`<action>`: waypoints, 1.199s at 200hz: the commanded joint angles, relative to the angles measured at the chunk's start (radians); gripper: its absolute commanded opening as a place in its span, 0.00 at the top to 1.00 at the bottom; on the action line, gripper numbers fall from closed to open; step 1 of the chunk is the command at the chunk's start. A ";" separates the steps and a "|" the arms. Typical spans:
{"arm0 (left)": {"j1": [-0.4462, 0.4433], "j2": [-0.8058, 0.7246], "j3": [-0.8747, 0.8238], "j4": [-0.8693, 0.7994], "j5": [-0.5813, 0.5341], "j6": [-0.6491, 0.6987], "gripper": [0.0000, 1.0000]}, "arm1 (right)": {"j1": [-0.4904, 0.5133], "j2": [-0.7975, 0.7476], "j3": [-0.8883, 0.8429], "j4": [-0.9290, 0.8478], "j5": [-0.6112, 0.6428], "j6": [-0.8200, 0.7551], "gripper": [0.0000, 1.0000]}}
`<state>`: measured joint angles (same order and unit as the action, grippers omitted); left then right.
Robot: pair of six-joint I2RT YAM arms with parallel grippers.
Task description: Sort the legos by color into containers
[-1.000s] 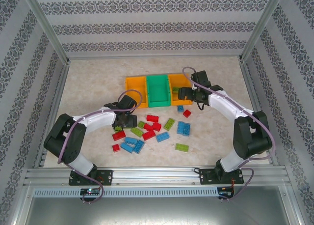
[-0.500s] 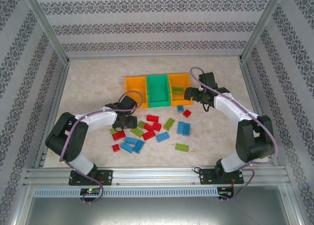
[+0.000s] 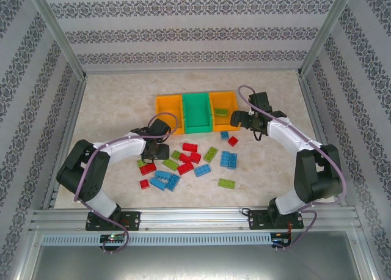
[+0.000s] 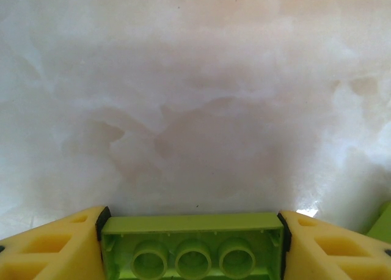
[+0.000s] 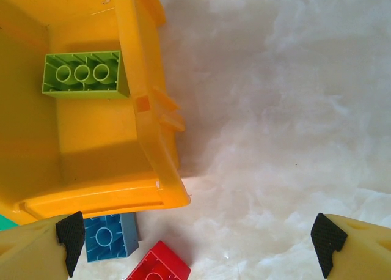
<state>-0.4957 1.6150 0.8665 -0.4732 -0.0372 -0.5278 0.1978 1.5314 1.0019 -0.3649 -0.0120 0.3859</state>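
My left gripper (image 3: 160, 150) (image 4: 192, 225) is shut on a light green lego (image 4: 192, 246), underside up, with both pads against its ends, low over the table at the left of the pile. Red (image 3: 190, 147), blue (image 3: 228, 159) and green (image 3: 211, 154) legos lie scattered in front of the containers: a left orange bin (image 3: 157, 112), a green middle one (image 3: 185, 112) and a right orange one (image 3: 223, 94) (image 5: 140, 78). One green lego (image 3: 220, 112) (image 5: 84, 74) lies in the right orange bin. My right gripper (image 3: 239, 118) (image 5: 200, 240) hangs open beside that bin's near right corner.
A blue lego (image 5: 110, 236) and a red one (image 5: 159, 265) lie just in front of the right bin, under my right gripper. Metal frame posts and patterned walls enclose the table. Bare tabletop stretches to the right of the bins and behind them.
The left gripper's jaws have closed onto the green lego. My right gripper has drawn back to the right from over the right orange bin, where a green lego now lies.
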 commanded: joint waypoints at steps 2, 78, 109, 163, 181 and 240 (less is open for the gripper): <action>0.003 -0.008 0.006 -0.037 0.005 0.000 0.43 | -0.016 -0.038 -0.023 0.011 -0.005 -0.010 0.02; -0.041 -0.056 0.091 -0.065 0.011 -0.007 0.41 | -0.041 -0.054 -0.034 0.067 -0.038 -0.021 0.02; -0.116 -0.026 0.195 -0.078 0.016 -0.002 0.41 | -0.060 -0.102 -0.093 0.065 -0.036 -0.010 0.02; -0.191 0.157 0.487 0.006 0.164 0.038 0.41 | -0.054 -0.227 -0.275 0.065 -0.095 0.097 0.03; -0.191 0.249 0.625 0.019 0.190 0.073 0.41 | -0.015 -0.275 -0.323 0.039 -0.075 0.124 0.03; -0.190 0.571 1.130 -0.071 0.298 0.117 0.41 | 0.111 -0.413 -0.428 -0.020 -0.002 0.230 0.03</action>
<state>-0.6807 2.0953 1.8366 -0.4904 0.2005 -0.4526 0.2668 1.1690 0.6083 -0.3439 -0.0639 0.5476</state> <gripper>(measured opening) 0.621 0.969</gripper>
